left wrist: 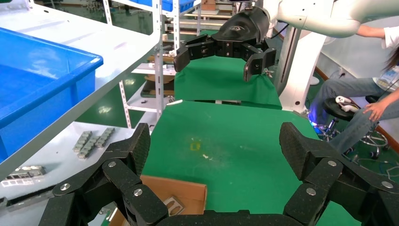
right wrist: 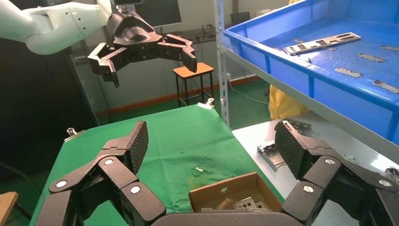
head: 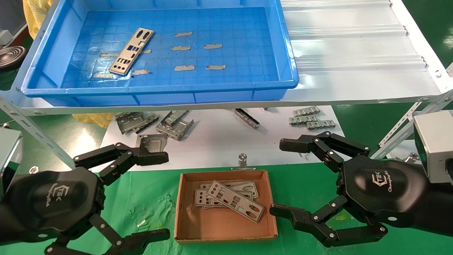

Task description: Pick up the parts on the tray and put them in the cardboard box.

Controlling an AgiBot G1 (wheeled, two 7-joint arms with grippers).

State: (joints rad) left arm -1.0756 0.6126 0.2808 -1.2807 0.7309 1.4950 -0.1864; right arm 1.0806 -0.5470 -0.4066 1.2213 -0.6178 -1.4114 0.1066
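Observation:
One silver-grey part (head: 131, 51) lies tilted on the floor of the blue tray (head: 42, 92), left of its middle; the right wrist view shows this part (right wrist: 323, 42) too. Several parts (head: 231, 200) are stacked in the cardboard box (head: 184, 237) on the green cloth. My left gripper (head: 162, 195) hovers open to the left of the box, empty. At the box's right side my right gripper (head: 277, 178) is open and empty as well. The left wrist view shows my left gripper (left wrist: 215, 148) over green cloth with a box corner (left wrist: 181, 193) below it. My right gripper (right wrist: 211, 142) frames the box (right wrist: 226, 188).
The tray stands on a white ribbed shelf (head: 357, 53). Small grey tape strips (head: 184, 67) lie on the tray floor. Folded grey metal brackets (head: 175, 124) and smaller pieces (head: 311, 118) rest on white board below the shelf. A person (left wrist: 371, 103) sits beyond the green table.

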